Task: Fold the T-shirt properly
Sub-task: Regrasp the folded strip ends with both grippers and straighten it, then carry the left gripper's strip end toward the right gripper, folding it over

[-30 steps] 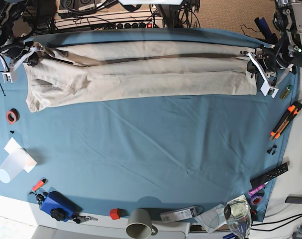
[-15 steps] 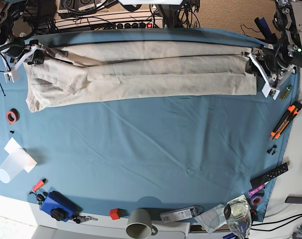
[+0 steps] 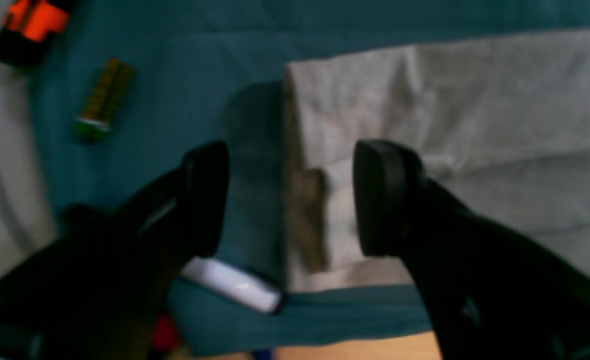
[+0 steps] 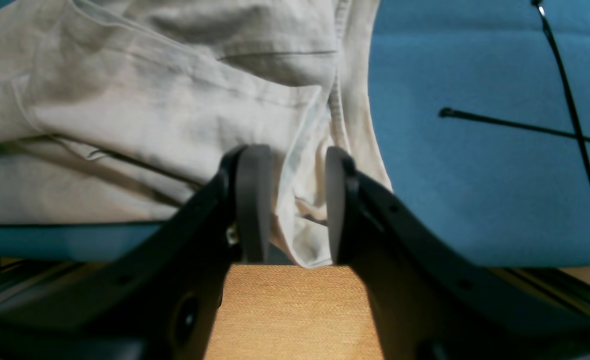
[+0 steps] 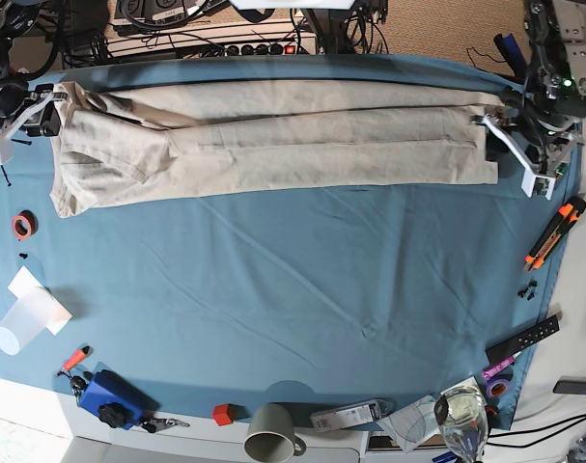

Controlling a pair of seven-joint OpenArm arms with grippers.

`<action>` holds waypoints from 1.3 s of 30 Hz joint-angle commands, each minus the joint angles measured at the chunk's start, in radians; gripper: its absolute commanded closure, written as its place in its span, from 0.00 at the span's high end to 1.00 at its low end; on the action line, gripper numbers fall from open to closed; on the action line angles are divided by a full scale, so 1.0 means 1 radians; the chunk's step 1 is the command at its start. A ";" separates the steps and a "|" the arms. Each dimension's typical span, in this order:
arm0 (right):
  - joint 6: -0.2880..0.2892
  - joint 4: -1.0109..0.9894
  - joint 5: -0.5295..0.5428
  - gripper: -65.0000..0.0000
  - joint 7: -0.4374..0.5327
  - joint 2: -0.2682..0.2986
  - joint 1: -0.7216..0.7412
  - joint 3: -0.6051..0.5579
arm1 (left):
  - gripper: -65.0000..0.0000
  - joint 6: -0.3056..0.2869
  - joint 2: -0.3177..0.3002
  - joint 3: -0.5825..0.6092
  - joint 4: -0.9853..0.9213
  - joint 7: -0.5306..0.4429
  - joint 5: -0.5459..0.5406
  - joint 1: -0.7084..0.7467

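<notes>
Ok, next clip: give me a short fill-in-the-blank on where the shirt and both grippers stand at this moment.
1. The T-shirt lies folded into a long band along the cloth's ___ edge in the base view.
2. The left gripper has its jaws ___, with the shirt's end below them.
3. The jaws of the right gripper are parted, with a bunched ___ of the shirt between them.
4. Near the left gripper a green ___ lies on the cloth.

Missing words: far; open; edge; battery
</notes>
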 commanded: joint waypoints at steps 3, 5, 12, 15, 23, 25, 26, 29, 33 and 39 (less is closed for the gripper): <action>0.002 0.016 0.010 0.29 0.014 0.023 0.001 0.010 | 0.60 0.030 0.026 -0.006 -0.033 -0.008 -0.003 -0.005; 0.002 0.016 0.010 0.29 0.014 0.023 0.001 0.010 | 0.60 0.038 0.041 -0.006 -0.066 -0.002 -0.003 -0.005; 0.002 0.016 0.010 0.29 0.014 0.023 0.002 0.010 | 0.60 -0.003 0.043 -0.006 -0.174 0.019 -0.108 -0.006; 0.002 0.016 0.010 0.29 0.014 0.023 0.002 0.010 | 0.53 -0.037 0.043 -0.006 -0.232 0.039 -0.158 -0.005; 0.002 0.016 0.011 0.29 0.014 0.023 0.002 0.010 | 0.15 -0.094 0.043 -0.006 -0.319 0.142 -0.307 -0.005; 0.002 0.016 0.011 0.29 0.014 0.023 0.002 0.010 | 0.02 -0.094 0.043 -0.006 -0.319 0.149 -0.336 -0.005; 0.002 0.016 0.011 0.29 0.014 0.023 0.002 0.010 | 0.00 -0.095 0.043 -0.006 -0.319 0.146 -0.338 -0.006; 0.002 0.016 0.011 0.29 0.014 0.023 0.002 0.010 | 0.00 -0.095 0.043 -0.006 -0.315 0.140 -0.306 -0.011; 0.002 0.016 0.011 0.29 0.014 0.023 0.002 0.010 | 0.00 -0.094 0.042 -0.007 -0.288 0.143 -0.264 -0.043; 0.002 0.016 0.011 0.29 0.014 0.023 0.002 0.010 | 0.00 -0.094 0.040 -0.042 -0.166 0.119 -0.256 -0.077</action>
